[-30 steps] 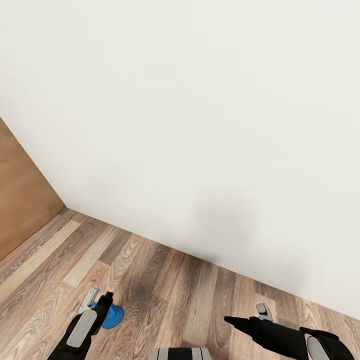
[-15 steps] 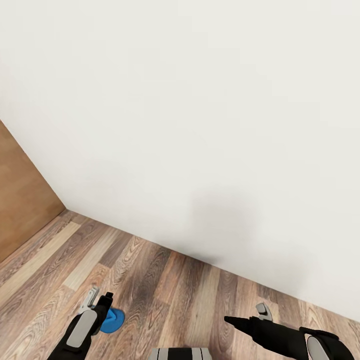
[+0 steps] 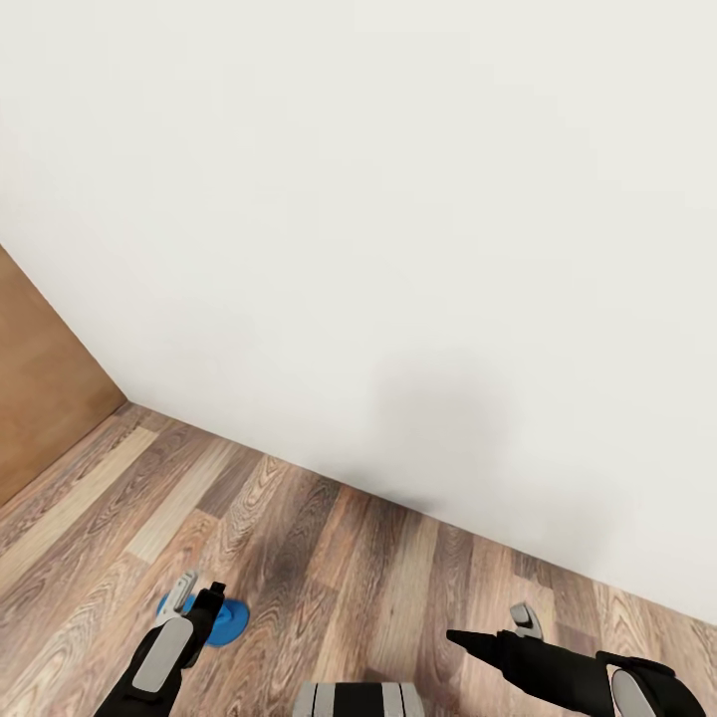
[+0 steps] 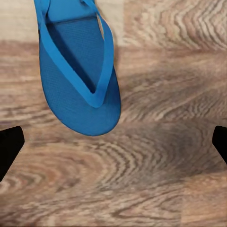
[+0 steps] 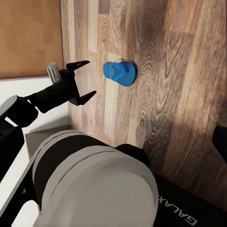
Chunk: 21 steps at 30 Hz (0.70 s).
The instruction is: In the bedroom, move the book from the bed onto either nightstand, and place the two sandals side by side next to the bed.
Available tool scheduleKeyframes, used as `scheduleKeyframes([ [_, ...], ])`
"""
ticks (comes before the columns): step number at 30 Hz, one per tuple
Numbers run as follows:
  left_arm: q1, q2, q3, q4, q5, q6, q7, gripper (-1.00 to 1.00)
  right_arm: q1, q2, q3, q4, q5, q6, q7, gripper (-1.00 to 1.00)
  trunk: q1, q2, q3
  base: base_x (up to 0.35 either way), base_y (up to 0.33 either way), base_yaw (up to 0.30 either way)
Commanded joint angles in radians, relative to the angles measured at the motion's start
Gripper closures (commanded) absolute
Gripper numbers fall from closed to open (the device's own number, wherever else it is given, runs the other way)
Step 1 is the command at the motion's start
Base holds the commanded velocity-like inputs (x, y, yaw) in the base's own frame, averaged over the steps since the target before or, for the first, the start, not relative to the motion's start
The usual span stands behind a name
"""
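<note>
While left gripper (image 5: pixel 87 78) gapes — sandal (image 4: pixel 78 71) on floor (image 3: pixel 329 558) below.

Black arms with grey rounded joint covers, black pointed tool (image 5: pixel 80 80) fingers.

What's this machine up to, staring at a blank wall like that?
A two-armed robot faces a white wall on a wood-plank floor. One blue sandal lies flat on the floor under its left tool, which is open and holds nothing. The right tool is off to the other side, also empty as far as can be seen. Nothing is being carried yet.
</note>
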Motion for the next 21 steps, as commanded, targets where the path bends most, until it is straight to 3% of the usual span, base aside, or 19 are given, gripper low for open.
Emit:
scheduleKeyframes([
  [1, 0.000, -0.001, 0.004, -0.003, 0.006, 0.005, 0.004, -1.00, 0.000, 0.000, -0.001, 0.000, 0.001, 0.004, 0.004, -1.00, 0.000, -0.001, -0.005, 0.000, 0.000, 0.000],
  [21, 0.000, -0.001, 0.004, -0.003, 0.006, 0.006, 0.004, -1.00, 0.000, 0.000, -0.001, 0.000, 0.001, 0.004, 0.004, -1.00, 0.009, -0.005, -0.082, 0.000, 0.000, 0.000],
])
